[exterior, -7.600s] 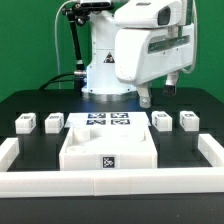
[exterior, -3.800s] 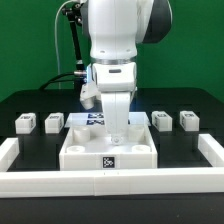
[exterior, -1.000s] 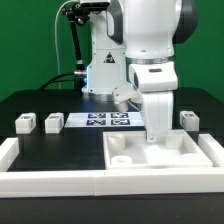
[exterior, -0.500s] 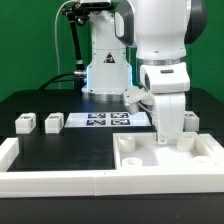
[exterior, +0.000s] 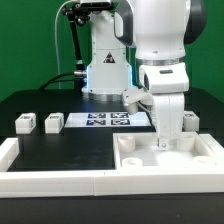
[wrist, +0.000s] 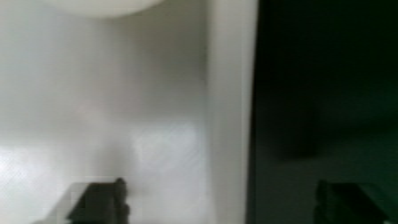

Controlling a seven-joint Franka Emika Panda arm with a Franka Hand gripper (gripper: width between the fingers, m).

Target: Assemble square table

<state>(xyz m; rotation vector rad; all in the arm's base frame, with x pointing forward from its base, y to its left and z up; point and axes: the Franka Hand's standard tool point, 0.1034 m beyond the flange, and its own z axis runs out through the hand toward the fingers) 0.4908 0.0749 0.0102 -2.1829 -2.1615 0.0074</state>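
Straddling the tabletop (exterior: 143, 160) rim, the claw (exterior: 172, 138) stands open, a leg block (exterior: 188, 121) just behind, the marker board (exterior: 108, 120) near.

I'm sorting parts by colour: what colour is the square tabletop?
Plain white. The tabletop shows best in the exterior view.
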